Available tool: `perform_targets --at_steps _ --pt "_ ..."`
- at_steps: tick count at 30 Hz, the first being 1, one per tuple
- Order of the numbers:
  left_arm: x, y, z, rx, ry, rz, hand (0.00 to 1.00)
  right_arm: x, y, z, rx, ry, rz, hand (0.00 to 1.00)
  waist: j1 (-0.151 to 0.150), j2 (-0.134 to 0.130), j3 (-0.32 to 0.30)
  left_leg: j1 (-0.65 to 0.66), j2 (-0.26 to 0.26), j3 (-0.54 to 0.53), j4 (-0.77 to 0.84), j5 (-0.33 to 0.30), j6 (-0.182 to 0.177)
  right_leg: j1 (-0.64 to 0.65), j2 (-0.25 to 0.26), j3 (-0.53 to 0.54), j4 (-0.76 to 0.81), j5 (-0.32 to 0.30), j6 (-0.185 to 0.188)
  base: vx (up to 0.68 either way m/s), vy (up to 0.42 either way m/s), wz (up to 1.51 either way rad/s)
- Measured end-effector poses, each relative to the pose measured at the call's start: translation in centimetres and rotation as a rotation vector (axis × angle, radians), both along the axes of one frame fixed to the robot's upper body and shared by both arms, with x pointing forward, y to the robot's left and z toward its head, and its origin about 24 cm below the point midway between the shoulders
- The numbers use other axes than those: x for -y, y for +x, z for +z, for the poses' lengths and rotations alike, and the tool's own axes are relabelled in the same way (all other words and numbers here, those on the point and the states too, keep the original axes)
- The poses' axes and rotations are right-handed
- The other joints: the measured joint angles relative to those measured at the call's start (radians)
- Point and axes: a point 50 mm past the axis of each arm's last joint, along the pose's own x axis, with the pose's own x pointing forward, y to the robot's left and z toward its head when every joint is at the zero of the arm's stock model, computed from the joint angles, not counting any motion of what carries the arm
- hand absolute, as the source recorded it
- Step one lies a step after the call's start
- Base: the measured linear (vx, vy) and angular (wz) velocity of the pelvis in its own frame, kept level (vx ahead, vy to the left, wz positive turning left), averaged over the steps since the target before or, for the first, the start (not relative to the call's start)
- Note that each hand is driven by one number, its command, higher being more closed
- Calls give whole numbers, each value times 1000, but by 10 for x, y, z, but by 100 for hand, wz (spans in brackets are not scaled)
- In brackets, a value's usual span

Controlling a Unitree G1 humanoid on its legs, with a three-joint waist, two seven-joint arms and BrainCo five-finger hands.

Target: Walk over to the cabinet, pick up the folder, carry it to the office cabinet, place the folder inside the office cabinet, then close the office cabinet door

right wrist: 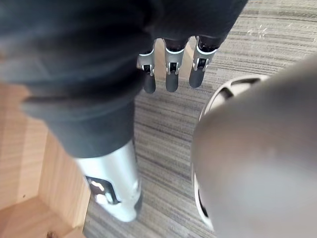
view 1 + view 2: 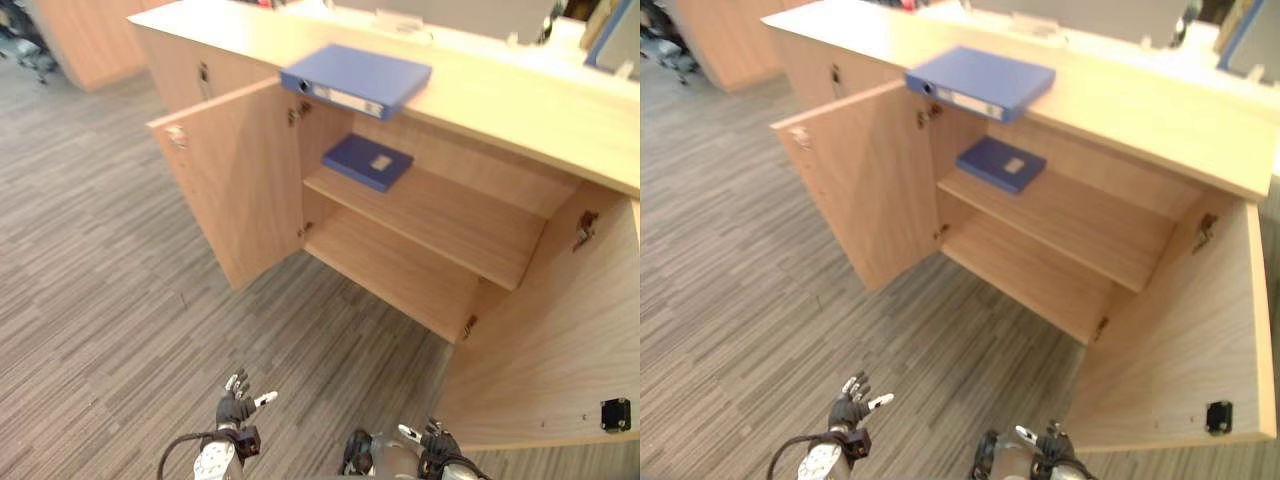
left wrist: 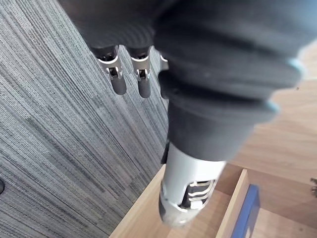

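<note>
A thick blue folder (image 2: pixel 355 78) lies flat on the top of the wooden office cabinet (image 2: pixel 520 110), overhanging its front edge. A thinner blue folder (image 2: pixel 367 160) rests on the upper shelf inside. Both cabinet doors stand open, the left door (image 2: pixel 235 180) swung outward and the right door (image 2: pixel 560 330) close to me. My left hand (image 2: pixel 236 405) hangs low over the carpet, fingers (image 3: pixel 119 82) relaxed and holding nothing. My right hand (image 2: pixel 435 443) hangs beside the right door, fingers (image 1: pixel 171 72) straight and empty. Both hands are well short of the folders.
Grey striped carpet (image 2: pixel 100 300) lies between me and the cabinet. A second wooden unit (image 2: pixel 85 35) stands at the far left. The lower shelf (image 2: pixel 390 265) is bare. A blue-edged divider stands at the far right behind the counter.
</note>
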Motion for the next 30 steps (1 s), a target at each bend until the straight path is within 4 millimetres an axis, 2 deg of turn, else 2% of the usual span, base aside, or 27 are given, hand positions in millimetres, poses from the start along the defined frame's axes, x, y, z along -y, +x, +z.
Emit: perform_targets --at_steps 2,4,6,8,10,12,13,15,17,18,19,20,21,22,24,26,27,28,30 --pt "4 2 0 0 -6 -17 0 -2 -5 -2 -11 19 -45 0 -9 1 -1 0 53 -31 49 6 1 52 40 -28 -23 -35 -6 394 -293 21" --pt "7 2 -2 -11 -15 -26 0 -3 -11 -5 -23 43 -98 0 -12 1 0 -32 104 -74 200 9 5 125 75 -37 -70 -49 -3 330 -248 16" --pt "4 -4 -5 -30 -16 -13 0 -2 -17 -6 -37 48 -112 0 -6 12 -4 -191 188 -192 622 55 27 221 132 -17 -156 -49 -4 286 -187 -27" --pt "3 -11 -8 -52 -18 -5 0 0 -21 -7 -49 43 -122 0 8 17 -3 -303 209 -258 873 33 16 277 167 25 -201 -50 -6 310 -18 -69" --pt "0 -20 -11 -80 -17 11 0 0 -23 -8 -62 42 -133 0 32 13 2 -409 181 -285 966 -20 23 333 188 106 -249 -58 -20 358 118 -100" --pt "-2 -27 -13 -100 -18 24 0 1 -24 -8 -72 34 -122 0 53 11 9 -477 133 -322 949 -64 35 364 186 182 -271 -57 -17 187 167 -122" --pt "-4 -32 -15 -115 -16 37 0 0 -25 -9 -83 29 -102 0 69 6 12 -515 90 -362 895 -97 36 382 171 236 -279 -43 10 219 287 -149" --pt "-9 -35 -15 -120 -10 61 0 -3 -23 -9 -84 32 -88 0 79 -4 18 -553 20 -438 743 -138 38 412 137 317 -292 -42 42 255 315 -136" --pt "-12 -33 -14 -113 -5 79 0 -5 -21 -9 -81 30 -57 0 81 -15 22 -586 -48 -551 528 -124 27 431 81 395 -300 -50 94 353 439 -115" --pt "-13 -33 -14 -111 -5 82 0 -5 -21 -8 -80 28 -55 0 79 -15 24 -595 -61 -597 430 -86 18 440 58 420 -302 -61 122 361 464 -82" --pt "-13 -32 -15 -113 -5 86 0 -6 -23 -9 -83 28 -55 0 80 -16 25 -588 -63 -590 416 -1 -4 453 44 438 -304 -70 138 357 479 -75" --pt "-20 -33 -15 -119 14 105 0 -12 -25 -10 -94 43 -51 0 83 -35 17 -559 -85 -542 409 38 -1 453 11 472 -302 -69 143 330 435 -53" --pt "-26 -28 -13 -99 30 126 0 -18 -22 -10 -90 47 -16 0 73 -53 6 -555 -96 -523 411 19 18 447 7 477 -310 -33 130 297 405 -40" --pt "-27 -26 -12 -91 32 129 0 -20 -22 -11 -90 50 -7 0 73 -59 2 -555 -98 -514 417 11 23 446 10 482 -314 -7 128 284 359 -39" --pt "-24 -27 -13 -95 26 126 0 -23 -22 -11 -94 52 6 0 84 -68 -5 -509 -111 -450 403 -14 50 446 -23 521 -321 56 142 225 304 -53" --pt "-25 -29 -13 -100 30 130 0 -23 -23 -11 -95 56 0 0 87 -71 -17 -463 -126 -390 348 -11 66 430 -55 564 -316 90 162 188 280 -67" --pt "-27 -32 -14 -110 35 135 0 -22 -26 -12 -99 60 -6 0 88 -70 -40 -446 -138 -354 314 -8 75 406 -77 590 -306 108 189 121 190 -80" --pt "-26 -32 -14 -107 36 136 0 -21 -27 -12 -102 62 -16 0 88 -74 -50 -434 -145 -336 295 -7 78 392 -87 602 -295 111 193 86 144 -82" --pt "-23 -27 -10 -79 26 138 0 -14 -32 -12 -114 50 -16 0 95 -57 -64 -366 -173 -277 216 2 94 311 -118 615 -149 112 195 57 97 -75"
